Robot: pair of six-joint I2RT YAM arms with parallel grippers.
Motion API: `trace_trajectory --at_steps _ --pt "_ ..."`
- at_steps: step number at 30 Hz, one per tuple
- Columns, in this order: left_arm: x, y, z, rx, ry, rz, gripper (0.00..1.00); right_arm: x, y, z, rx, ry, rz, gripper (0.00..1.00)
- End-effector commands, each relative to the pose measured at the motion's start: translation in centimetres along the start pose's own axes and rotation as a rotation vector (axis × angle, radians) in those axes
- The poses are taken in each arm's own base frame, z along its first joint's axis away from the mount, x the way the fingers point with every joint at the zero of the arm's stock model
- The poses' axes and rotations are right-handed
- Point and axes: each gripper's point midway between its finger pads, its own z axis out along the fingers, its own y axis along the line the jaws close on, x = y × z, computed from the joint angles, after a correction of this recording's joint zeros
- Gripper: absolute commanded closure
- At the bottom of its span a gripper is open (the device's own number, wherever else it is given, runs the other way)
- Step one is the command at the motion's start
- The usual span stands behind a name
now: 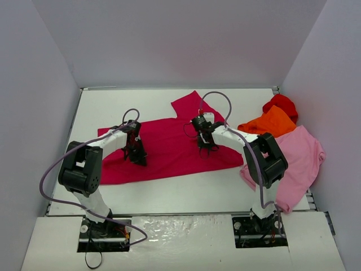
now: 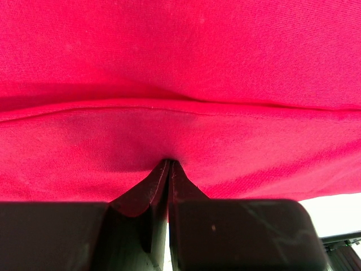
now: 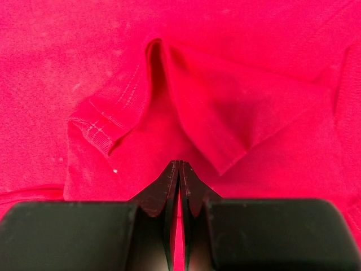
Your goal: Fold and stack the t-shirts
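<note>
Raspberry-red t-shirt (image 1: 169,149), mostly flat, centred.

my left gripper (image 2: 169,165), jaws pressed together, pinches the raspberry-red t-shirt (image 2: 180,56) below a fold line; white surface (image 2: 337,212) at lower right.

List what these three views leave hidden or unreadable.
Bright red t-shirt: top view, mostly hidden behind the orange t-shirt.
Pale pink t-shirt: top view, part covered by the right arm.
Raspberry-red t-shirt: wrist views show only close-up cloth, so which part the shut jaws pinch is unclear.
Jaws in the top view: too small, under the wrists.
</note>
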Motion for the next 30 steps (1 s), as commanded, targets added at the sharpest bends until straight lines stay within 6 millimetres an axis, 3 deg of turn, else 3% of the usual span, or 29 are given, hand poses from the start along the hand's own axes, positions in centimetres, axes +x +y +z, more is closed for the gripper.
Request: trace_trajectory --at_steps 1,3,7,10,16,23,26,30 --pt "-0.6 0.4 -0.4 -0.044 -0.036 0.038 1.00 -0.3 0.4 0.3 -0.007 -0.018 0.003 0.99" --pt "-0.6 0.4 -0.3 -0.050 -0.034 0.043 1.00 -0.3 0.0 0.7 0.022 -0.022 -0.006 0.99" --pt "-0.4 0.6 0.0 -0.057 -0.022 0.051 1.00 -2.2 -0.9 1.4 0.096 -0.075 -0.027 0.99" --pt "-0.4 0.7 0.1 -0.059 -0.018 0.053 1.00 -4.9 -1.3 1.3 0.153 -0.144 -0.031 0.99" --pt "-0.2 0.6 0.7 -0.059 -0.005 0.064 1.00 -13.8 -0.9 -1.5 0.217 -0.346 0.020 0.99" --pt "-0.1 0.7 1.2 -0.068 0.007 0.081 1.00 -19.5 -1.8 -2.4 0.308 -0.460 0.047 0.99" --pt "-0.1 0.8 1.2 -0.075 0.011 0.086 1.00 -18.7 -1.0 -2.2 0.250 -0.415 0.034 0.99" --pt "-0.2 0.9 1.4 -0.083 0.013 0.095 1.00 -13.8 1.4 -2.0 0.047 -0.271 0.052 1.00"
